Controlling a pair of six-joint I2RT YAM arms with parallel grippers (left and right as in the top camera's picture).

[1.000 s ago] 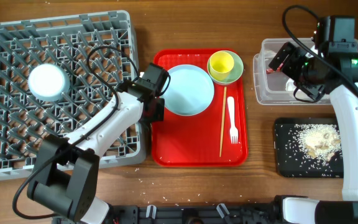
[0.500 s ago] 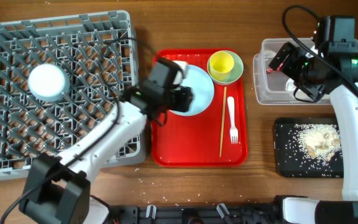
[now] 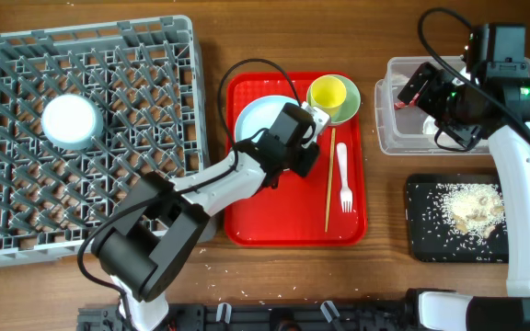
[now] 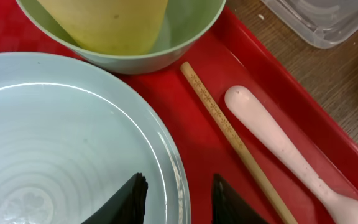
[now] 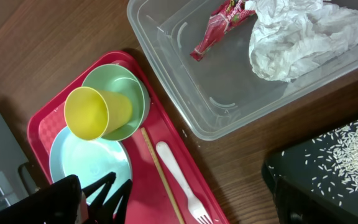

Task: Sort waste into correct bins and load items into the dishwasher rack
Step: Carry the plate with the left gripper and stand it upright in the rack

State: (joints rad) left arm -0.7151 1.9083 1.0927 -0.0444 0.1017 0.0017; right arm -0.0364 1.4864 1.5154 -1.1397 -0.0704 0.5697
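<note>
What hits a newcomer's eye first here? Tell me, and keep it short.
The bright red serving tray sits dead centre, with the left arm stretched across it, its jaws open astride the rim of the pale blue plate. Next comes the big grey dishwasher rack on the left, one whitish bowl in it.

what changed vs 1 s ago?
Left gripper swung right from the rack edge over the tray; it now sits open astride the plate rim, nothing gripped. Plate may have slid slightly left. Right arm, cup, fork, chopsticks and racked bowl unchanged.
</note>
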